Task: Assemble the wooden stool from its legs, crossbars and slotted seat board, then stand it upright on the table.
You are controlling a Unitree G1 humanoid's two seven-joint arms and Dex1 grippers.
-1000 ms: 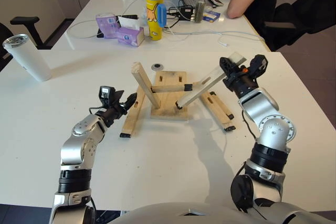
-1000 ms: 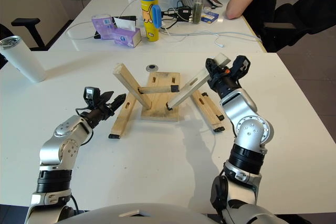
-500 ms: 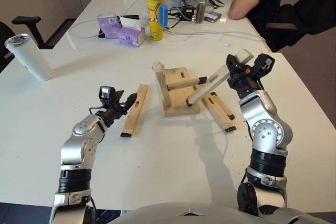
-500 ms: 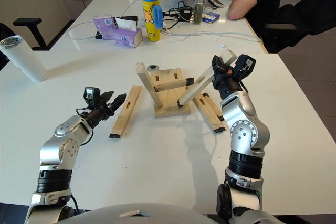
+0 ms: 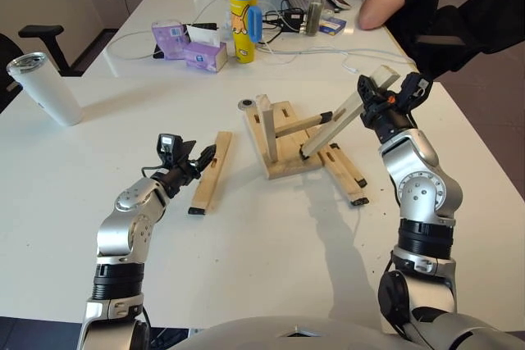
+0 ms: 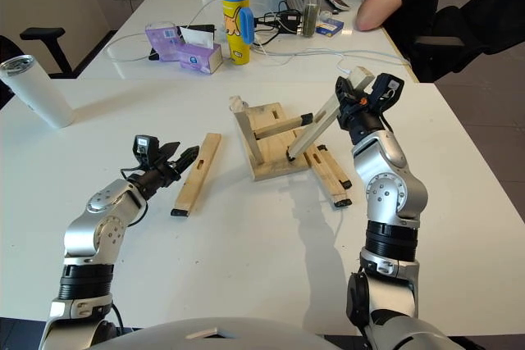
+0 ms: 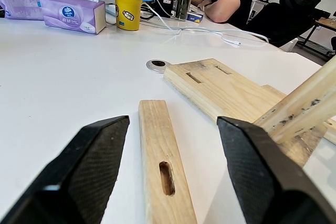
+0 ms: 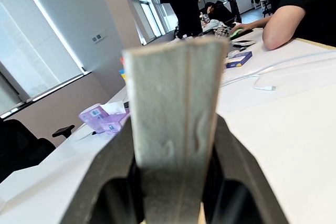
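Your right claw (image 5: 381, 99) clamps a pale wooden leg (image 5: 340, 120) slanting down to the slotted wooden seat board (image 5: 287, 163); your left claw (image 5: 203, 158) gapes wide beside a loose slotted wooden bar (image 5: 210, 176).

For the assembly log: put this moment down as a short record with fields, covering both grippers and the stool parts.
right gripper: shut on the upper end of the held leg, above the table
held leg: slanted, lower end at the seat board
seat board: on the table, upright leg in it
crossbar: from upright leg to held leg
left gripper: open at the loose leg; contact unclear
loose leg: flat, slot up
spare parts: one leg and one crossbar, flat, right of the board
progress: partly assembled, not upright
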